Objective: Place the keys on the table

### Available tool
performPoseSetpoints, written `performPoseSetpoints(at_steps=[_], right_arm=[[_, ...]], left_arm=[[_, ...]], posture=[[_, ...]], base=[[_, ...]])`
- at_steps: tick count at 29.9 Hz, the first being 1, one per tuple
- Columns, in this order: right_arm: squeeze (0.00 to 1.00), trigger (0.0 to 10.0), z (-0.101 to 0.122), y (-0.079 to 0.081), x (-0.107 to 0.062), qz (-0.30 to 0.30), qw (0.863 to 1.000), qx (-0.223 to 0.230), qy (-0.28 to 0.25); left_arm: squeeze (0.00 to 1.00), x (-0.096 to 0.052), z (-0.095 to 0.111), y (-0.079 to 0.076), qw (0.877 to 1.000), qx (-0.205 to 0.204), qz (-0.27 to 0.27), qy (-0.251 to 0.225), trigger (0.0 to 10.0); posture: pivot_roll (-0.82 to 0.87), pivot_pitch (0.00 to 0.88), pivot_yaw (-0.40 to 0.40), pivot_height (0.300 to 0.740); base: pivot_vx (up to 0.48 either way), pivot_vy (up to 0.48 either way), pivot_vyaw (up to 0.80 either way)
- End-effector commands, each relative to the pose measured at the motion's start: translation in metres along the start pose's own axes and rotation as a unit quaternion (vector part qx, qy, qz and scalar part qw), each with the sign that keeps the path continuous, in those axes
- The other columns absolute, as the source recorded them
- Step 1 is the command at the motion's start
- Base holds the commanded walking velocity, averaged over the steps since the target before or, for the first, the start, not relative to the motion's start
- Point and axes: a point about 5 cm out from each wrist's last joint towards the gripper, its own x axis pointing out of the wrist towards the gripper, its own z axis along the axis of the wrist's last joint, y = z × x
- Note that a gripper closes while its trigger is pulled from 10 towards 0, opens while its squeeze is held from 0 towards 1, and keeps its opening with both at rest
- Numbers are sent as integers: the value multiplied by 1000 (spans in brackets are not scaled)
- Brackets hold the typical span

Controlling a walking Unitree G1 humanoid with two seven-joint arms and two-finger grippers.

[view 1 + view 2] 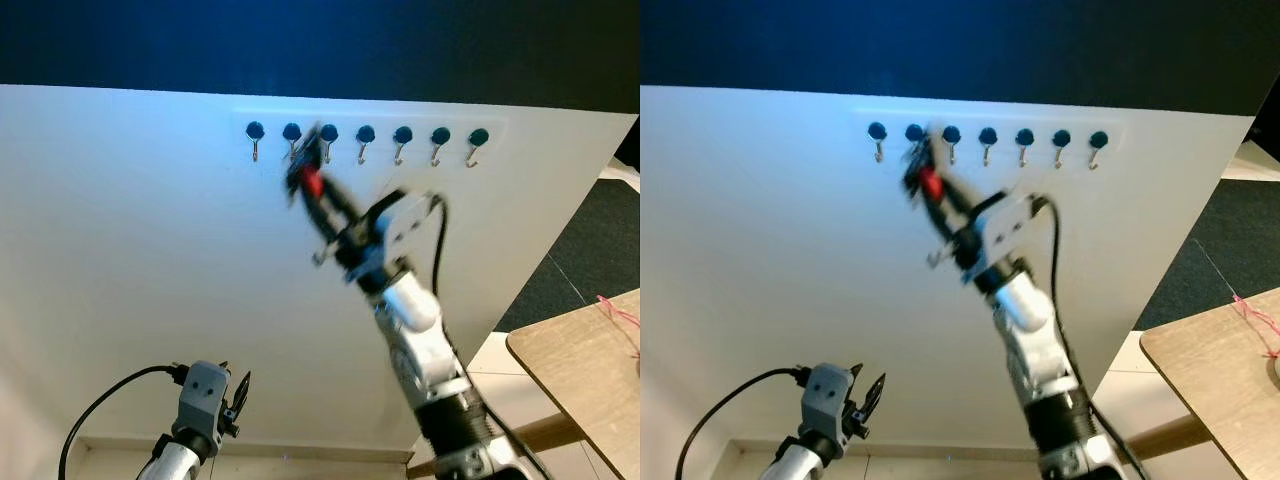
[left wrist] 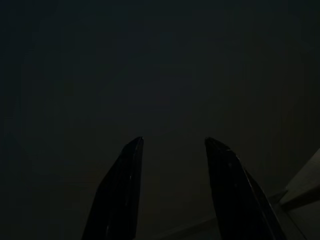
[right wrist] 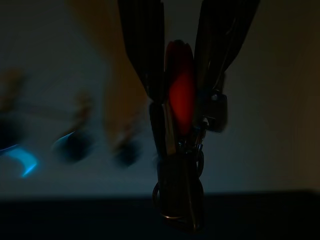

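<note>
A bunch of keys with a red tag [image 1: 311,182] [image 3: 181,100] sits between the fingers of my right gripper [image 1: 308,178], which is raised against the white wall just below a row of hooks [image 1: 365,140]. The gripper is shut on the keys; the key ring [image 3: 176,192] dangles past the fingertips. This arm is blurred by motion. A wooden table [image 1: 585,365] stands at the lower right. My left gripper [image 1: 238,398] hangs low near the floor, its fingers [image 2: 125,185] apart with nothing between them.
Several blue-knobbed hooks run along a white rail on the wall. A dark carpet [image 1: 590,250] lies to the right of the wall. A pink cord [image 1: 620,312] lies on the table's far edge.
</note>
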Motion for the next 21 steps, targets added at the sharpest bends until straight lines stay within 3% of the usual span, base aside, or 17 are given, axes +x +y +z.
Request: performPoseSetpoints(at_steps=[1,8,10,12,13,14,16,17,18,20,21], right_arm=[[0,10000,4,4,0,17,1000,-12,-16],[0,10000,-10,15,-13,47,999,-11,12],[0,10000,-40,20,-37,53,995,1,88],[0,10000,-40,20,-37,53,995,1,88],[0,10000,-80,18,-84,8,980,30,196],[0,10000,-80,18,-84,8,980,30,196],[0,10000,-102,9,-125,-69,959,56,269],[0,10000,-106,6,-136,-90,952,61,286],[0,10000,-106,6,-136,-90,952,61,286],[0,10000,-117,3,-165,-126,930,66,340],[0,10000,-117,3,-165,-126,930,66,340]], left_arm=[[0,0,-2,-3,1000,2,-5,6,10000],[0,0,-2,-3,1000,3,-7,9,10000],[0,-1,-8,-4,1000,2,-6,23,10000],[0,-1,-8,-4,1000,2,-6,23,10000],[0,-8,-25,-2,998,-8,12,68,10000],[0,-8,-25,-2,998,-8,12,68,10000],[0,-19,-44,1,992,-24,40,117,10000],[0,-24,-49,2,990,-29,48,131,10000],[0,-24,-49,2,990,-29,48,131,10000],[0,-41,-69,6,980,-38,72,184,10000],[0,-41,-69,6,980,-38,72,184,10000]], posture=[[71,0,-28,740],[70,0,-28,740],[71,0,-35,740],[71,0,-35,740],[73,0,-45,740],[73,0,-45,740],[72,0,-47,740],[72,0,-47,740],[72,0,-47,740],[69,0,-39,740],[69,0,-39,740]], base=[[0,0,0],[0,0,0],[0,0,0],[0,0,0],[0,0,0],[0,0,0],[0,0,0],[0,0,0],[0,0,0],[0,0,0],[0,0,0]])
